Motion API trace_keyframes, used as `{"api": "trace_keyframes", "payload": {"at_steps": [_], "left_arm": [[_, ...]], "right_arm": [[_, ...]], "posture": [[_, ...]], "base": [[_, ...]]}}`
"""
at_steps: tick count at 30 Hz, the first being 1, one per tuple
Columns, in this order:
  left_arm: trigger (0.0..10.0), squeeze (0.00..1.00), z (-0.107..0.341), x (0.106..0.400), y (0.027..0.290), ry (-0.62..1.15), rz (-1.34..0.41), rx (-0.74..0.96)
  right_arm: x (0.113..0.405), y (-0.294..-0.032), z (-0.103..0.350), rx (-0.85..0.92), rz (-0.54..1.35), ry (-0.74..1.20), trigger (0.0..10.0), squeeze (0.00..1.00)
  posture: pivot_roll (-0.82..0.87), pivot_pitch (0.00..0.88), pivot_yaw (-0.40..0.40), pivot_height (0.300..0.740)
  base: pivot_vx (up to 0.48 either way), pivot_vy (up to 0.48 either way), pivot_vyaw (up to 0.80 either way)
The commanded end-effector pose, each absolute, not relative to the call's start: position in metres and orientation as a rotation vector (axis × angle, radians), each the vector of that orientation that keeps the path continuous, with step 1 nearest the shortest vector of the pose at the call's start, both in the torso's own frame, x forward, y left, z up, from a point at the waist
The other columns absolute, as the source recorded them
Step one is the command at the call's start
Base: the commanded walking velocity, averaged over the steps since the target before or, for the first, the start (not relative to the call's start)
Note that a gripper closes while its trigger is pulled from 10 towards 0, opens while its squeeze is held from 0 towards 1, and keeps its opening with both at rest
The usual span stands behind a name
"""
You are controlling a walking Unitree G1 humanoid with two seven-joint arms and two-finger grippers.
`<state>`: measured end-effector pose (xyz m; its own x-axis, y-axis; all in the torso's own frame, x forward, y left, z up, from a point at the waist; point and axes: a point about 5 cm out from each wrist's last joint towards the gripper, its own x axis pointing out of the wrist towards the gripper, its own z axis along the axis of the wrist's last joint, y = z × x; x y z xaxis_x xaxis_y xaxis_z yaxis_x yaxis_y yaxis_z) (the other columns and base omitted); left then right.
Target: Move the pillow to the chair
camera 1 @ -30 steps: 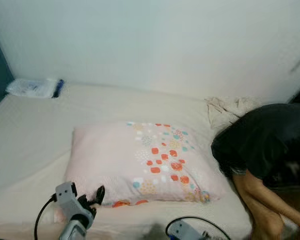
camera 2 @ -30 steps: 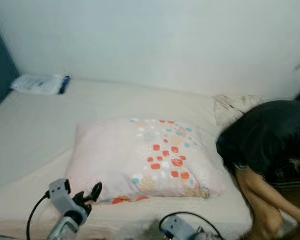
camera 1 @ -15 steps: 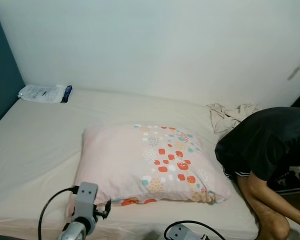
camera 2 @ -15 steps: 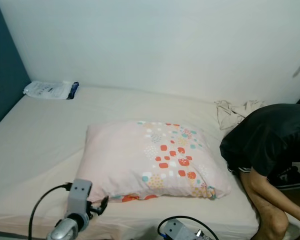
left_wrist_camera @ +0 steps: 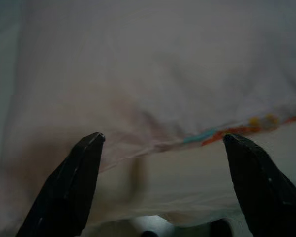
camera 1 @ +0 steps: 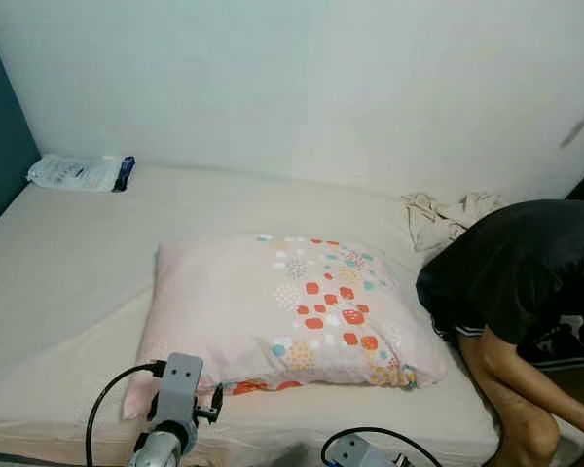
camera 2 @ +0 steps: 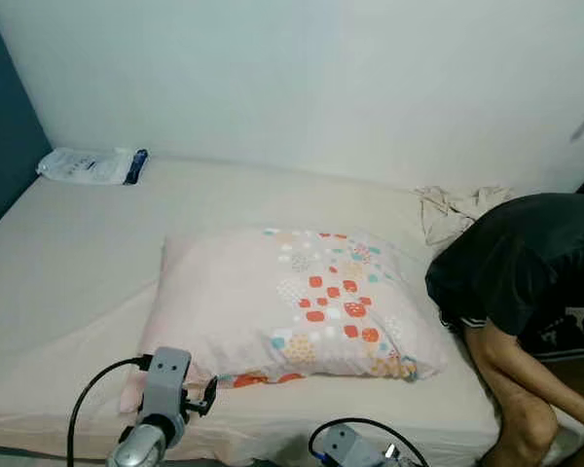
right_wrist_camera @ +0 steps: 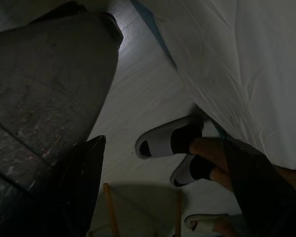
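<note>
Pale pink, your pillow (camera 1: 282, 311) lies flat on the bed (camera 1: 68, 263), its near edge just ahead of your left gripper (left_wrist_camera: 163, 140). Those fingers (left_wrist_camera: 71, 182) are spread wide, holding nothing. Your right gripper (right_wrist_camera: 163, 148) hangs spread too, over floor and sandals (right_wrist_camera: 170, 140). Since a second ago, the left gripper has swung inward along the pillow's edge.

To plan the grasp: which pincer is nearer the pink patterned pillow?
Left. The left pincer is open at the pink patterned pillow near corner; the right pincer points at floor.

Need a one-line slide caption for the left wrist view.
Left end effector, fingers open, faces the near edge of the pillow lying on the bed.
</note>
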<state>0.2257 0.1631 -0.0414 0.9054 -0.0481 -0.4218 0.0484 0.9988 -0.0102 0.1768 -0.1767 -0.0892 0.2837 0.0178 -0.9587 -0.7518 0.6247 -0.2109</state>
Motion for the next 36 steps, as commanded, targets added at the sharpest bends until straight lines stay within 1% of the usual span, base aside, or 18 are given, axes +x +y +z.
{"api": "trace_keyframes", "payload": {"at_steps": [1, 2, 3, 4, 6, 8, 9, 11, 12, 13, 15, 22, 25, 26, 28, 31, 33, 36], "left_arm": [[10.0, 0.00, -0.043, 0.224, 0.158, 0.436, -0.045, -0.042], [10.0, 0.00, -0.041, 0.225, 0.157, 0.419, -0.061, 0.015], [10.0, 0.00, -0.037, 0.228, 0.155, 0.388, -0.084, 0.139], [10.0, 0.00, -0.037, 0.228, 0.155, 0.388, -0.084, 0.139], [10.0, 0.00, -0.031, 0.231, 0.149, 0.307, -0.142, 0.372], [10.0, 0.00, -0.028, 0.232, 0.141, 0.256, -0.213, 0.510], [10.0, 0.00, -0.028, 0.233, 0.139, 0.242, -0.239, 0.551], [10.0, 0.00, -0.027, 0.233, 0.137, 0.231, -0.256, 0.577], [10.0, 0.00, -0.024, 0.236, 0.136, 0.194, -0.274, 0.649], [10.0, 0.00, -0.024, 0.236, 0.136, 0.194, -0.274, 0.649], [10.0, 0.00, -0.020, 0.239, 0.133, 0.154, -0.294, 0.710], [10.0, 0.00, -0.013, 0.245, 0.122, 0.051, -0.344, 0.841], [10.0, 0.00, -0.003, 0.254, 0.128, -0.037, -0.277, 0.942], [10.0, 0.00, -0.003, 0.254, 0.128, -0.037, -0.277, 0.942], [10.0, 0.00, 0.003, 0.260, 0.132, -0.084, -0.236, 1.004], [10.0, 0.00, 0.015, 0.266, 0.129, -0.183, -0.201, 1.087], [10.0, 0.00, 0.020, 0.268, 0.127, -0.221, -0.187, 1.096], [10.0, 0.00, 0.036, 0.270, 0.120, -0.320, -0.159, 1.083]], "right_arm": [[0.171, -0.180, -0.091, -0.770, 0.591, 1.208, 10.0, 0.00], [0.171, -0.180, -0.091, -0.772, 0.593, 1.207, 10.0, 0.00], [0.171, -0.180, -0.091, -0.774, 0.593, 1.207, 10.0, 0.00], [0.171, -0.180, -0.091, -0.774, 0.593, 1.207, 10.0, 0.00], [0.171, -0.180, -0.091, -0.780, 0.595, 1.207, 10.0, 0.00], [0.171, -0.180, -0.091, -0.785, 0.598, 1.209, 10.0, 0.00], [0.171, -0.180, -0.091, -0.786, 0.599, 1.209, 10.0, 0.00], [0.171, -0.180, -0.091, -0.786, 0.599, 1.210, 10.0, 0.00], [0.171, -0.180, -0.091, -0.773, 0.597, 1.204, 10.0, 0.00], [0.171, -0.180, -0.091, -0.773, 0.597, 1.204, 10.0, 0.00], [0.171, -0.179, -0.092, -0.748, 0.587, 1.196, 10.0, 0.00], [0.171, -0.179, -0.092, -0.744, 0.587, 1.196, 10.0, 0.00], [0.170, -0.179, -0.092, -0.740, 0.582, 1.191, 10.0, 0.00], [0.170, -0.179, -0.092, -0.740, 0.582, 1.191, 10.0, 0.00], [0.170, -0.179, -0.092, -0.747, 0.583, 1.192, 10.0, 0.00], [0.169, -0.180, -0.092, -0.763, 0.593, 1.205, 10.0, 0.00], [0.169, -0.181, -0.092, -0.762, 0.591, 1.211, 10.0, 0.00], [0.170, -0.180, -0.092, -0.779, 0.609, 1.190, 10.0, 0.00]], "posture": [[0.15, 0.088, -0.140, 0.656], [0.15, 0.089, -0.140, 0.651], [0.15, 0.089, -0.139, 0.646], [0.15, 0.089, -0.139, 0.646], [0.15, 0.091, -0.140, 0.636], [0.15, 0.092, -0.140, 0.626], [0.15, 0.092, -0.140, 0.621], [0.15, 0.094, -0.140, 0.616], [0.15, 0.092, -0.140, 0.606], [0.15, 0.092, -0.140, 0.606], [0.15, 0.095, -0.139, 0.597], [0.15, 0.096, -0.131, 0.597], [0.14, 0.100, -0.128, 0.597], [0.14, 0.100, -0.128, 0.597], [0.14, 0.104, -0.128, 0.597], [0.14, 0.113, -0.126, 0.597], [0.14, 0.112, -0.125, 0.597], [0.13, 0.121, -0.125, 0.578]], "base": [[0.000, 0.000, 0.00], [0.000, 0.000, 0.00], [0.000, 0.000, 0.00], [0.000, 0.000, 0.00], [0.000, 0.000, 0.00], [0.000, 0.000, 0.00], [0.000, 0.000, 0.00], [0.000, 0.000, 0.00], [0.000, 0.000, 0.00], [0.000, 0.000, 0.00], [0.000, 0.000, 0.00], [0.000, 0.000, 0.00], [0.000, 0.000, 0.00], [0.000, 0.000, 0.00], [0.000, 0.000, 0.00], [0.000, 0.000, 0.00], [0.000, 0.000, 0.00], [0.000, 0.000, 0.00]]}}
